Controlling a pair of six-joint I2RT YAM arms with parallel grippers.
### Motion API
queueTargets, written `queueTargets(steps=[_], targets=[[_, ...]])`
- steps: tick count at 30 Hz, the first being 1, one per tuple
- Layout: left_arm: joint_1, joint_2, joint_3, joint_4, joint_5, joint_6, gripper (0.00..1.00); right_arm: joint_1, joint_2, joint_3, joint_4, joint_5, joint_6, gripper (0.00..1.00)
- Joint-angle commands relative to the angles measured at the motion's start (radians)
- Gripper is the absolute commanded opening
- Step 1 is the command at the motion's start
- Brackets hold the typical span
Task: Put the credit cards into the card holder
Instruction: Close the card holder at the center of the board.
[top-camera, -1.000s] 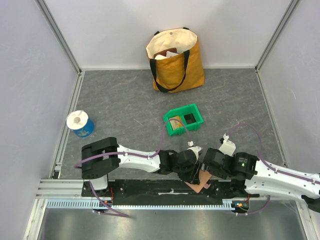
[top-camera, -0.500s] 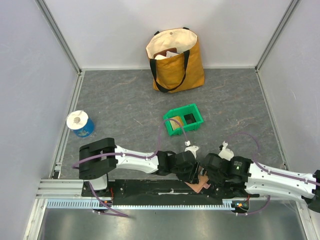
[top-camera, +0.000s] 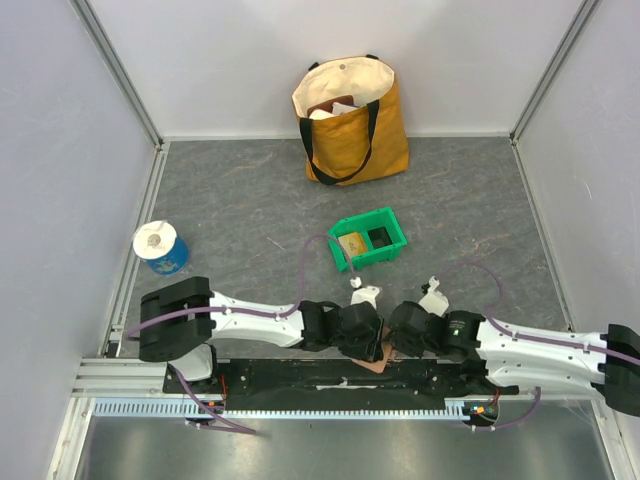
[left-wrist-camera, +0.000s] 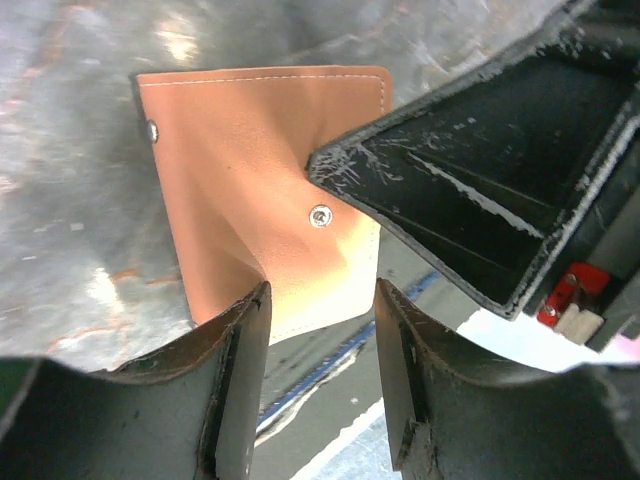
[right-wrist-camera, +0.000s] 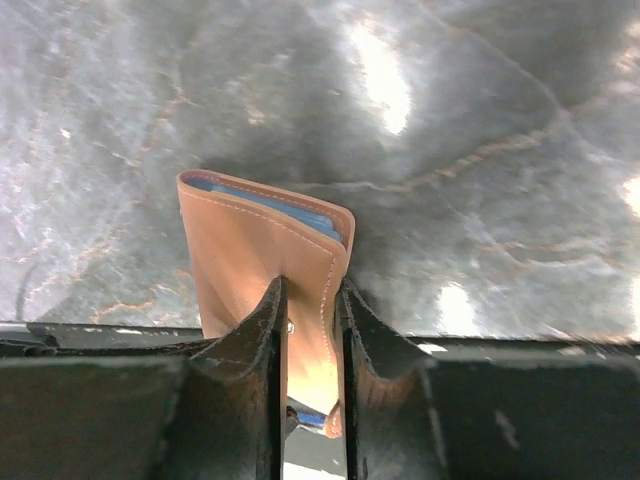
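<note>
Pinching the wallet (right-wrist-camera: 245, 255) at the table's (top-camera: 250, 200) near edge, my right gripper (right-wrist-camera: 312, 300) is clamped narrow on its leather, probably to steady it. My left gripper (left-wrist-camera: 320, 300) straddles its lower edge half open, holding nothing, likely about to spread it.

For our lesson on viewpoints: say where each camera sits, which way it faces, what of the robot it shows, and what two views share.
Top external: above and behind the robot, looking down at the table; left arm and right arm show.
Left wrist: on the left arm, facing down at the card holder; left gripper open over it.
Right wrist: on the right arm, facing down; right gripper pinches the card holder's edge.
Shared: both wrist views show the card holder.
</note>
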Motion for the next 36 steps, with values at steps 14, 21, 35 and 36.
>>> queueTargets(steps=[14, 21, 35, 36], targets=[[0.198, -0.262, -0.171, -0.246, -0.233, -0.039, 0.57, -0.171, 0.514, 0.283, 0.393, 0.066, -0.665, 0.14], [0.262, -0.343, -0.223, -0.201, -0.241, 0.028, 0.59, -0.242, 0.649, 0.375, 0.417, -0.098, -0.971, 0.12], [0.317, -0.234, -0.217, -0.040, -0.147, 0.111, 0.57, -0.274, 0.587, 0.413, 0.370, -0.149, -1.043, 0.40], [0.314, -0.225, -0.217, -0.036, -0.144, 0.116, 0.56, -0.277, 0.565, 0.416, 0.356, -0.137, -1.043, 0.43]])
